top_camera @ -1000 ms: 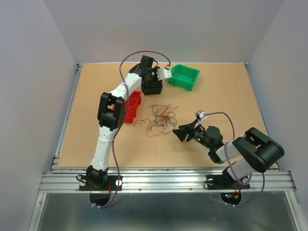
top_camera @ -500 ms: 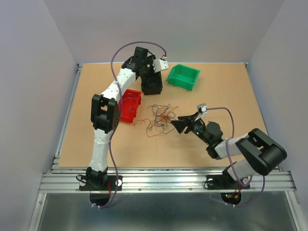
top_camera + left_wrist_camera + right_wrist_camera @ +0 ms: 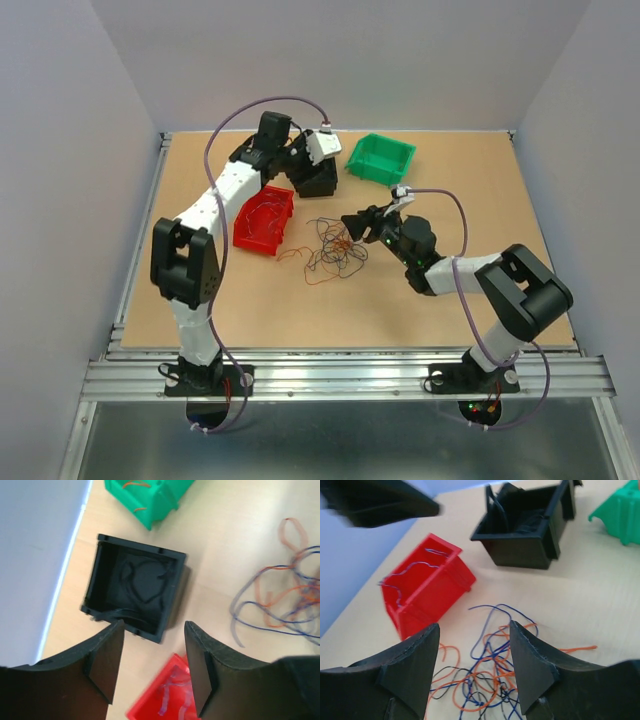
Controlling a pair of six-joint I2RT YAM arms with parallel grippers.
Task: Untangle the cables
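Three bins sit on the table (image 3: 470, 200), and the cables (image 3: 335, 248) lie in a loose snarl just in front of them. Orange, blue-purple and black strands loop through one another, with an orange tail trailing off to one side.

Left arm (image 3: 215, 200) is stretched right out over the black bin (image 3: 135, 592). The left jaws hang above its open mouth, spread wide with nothing between them. Look down through the wrist view and there's a dark strand coiled on that bin's floor. That reads as a drop-off point: black wire, black bin.

The green bin (image 3: 145, 497) shows an orange loop inside. The red bin (image 3: 427, 585) has a pale purple strand draped along its rim. So the bins look like a sort by colour, one strand at a time.

Over to the right arm (image 3: 450, 270). The right jaws are parted too, empty, held nearly level well above the tangle, from its right side. Wires show between the tips, but they don't touch. That posture makes sense for picking at a single strand from the edge rather than plunging into the heap.

My read is that there's plenty left to do, because most of the bundle is one knot. The trick next will be pinching one hair-thin wire without dragging the whole clump along with it.
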